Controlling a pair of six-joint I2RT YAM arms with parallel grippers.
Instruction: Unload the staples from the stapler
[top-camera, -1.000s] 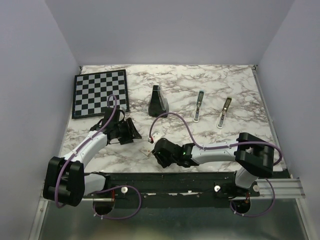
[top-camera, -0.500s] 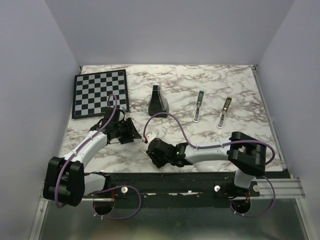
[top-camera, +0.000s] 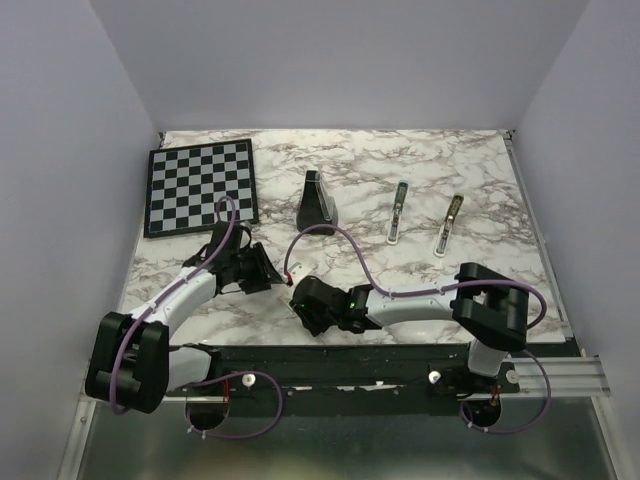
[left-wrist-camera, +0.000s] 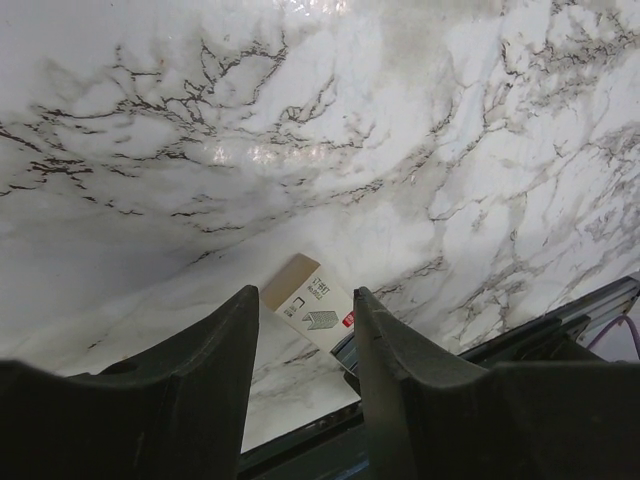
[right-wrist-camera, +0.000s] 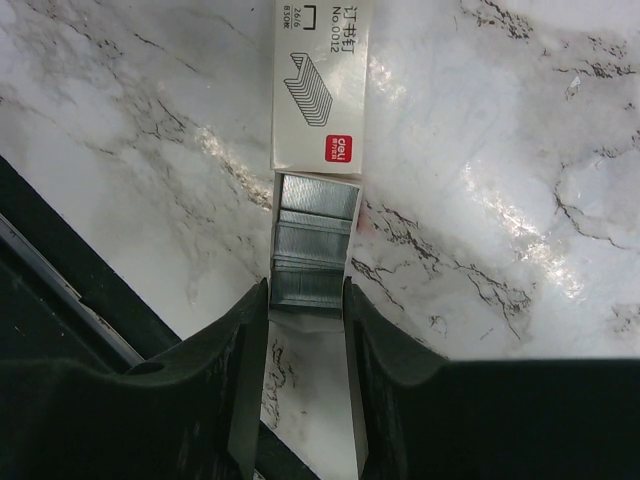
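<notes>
A white marble-patterned table (top-camera: 470, 170) with dark grey veins fills the scene. It is boxed in by a plain, pale lilac-grey left wall (top-camera: 60, 150), far wall (top-camera: 330, 60) and right wall (top-camera: 600, 150). Soft light glints off the table. A black rail (top-camera: 330, 360) runs along its near edge.

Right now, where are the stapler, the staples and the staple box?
stapler (top-camera: 397, 214), top view, middle of its slim bar.
staples (right-wrist-camera: 313, 245), right wrist view, middle of the silvery strip.
staple box (right-wrist-camera: 320, 85), right wrist view, its printed white face.

Marble table (top-camera: 480, 190) bears chessboard (top-camera: 200, 186), wedge (top-camera: 318, 202), stapler (top-camera: 398, 212), bar (top-camera: 449, 224).
</notes>
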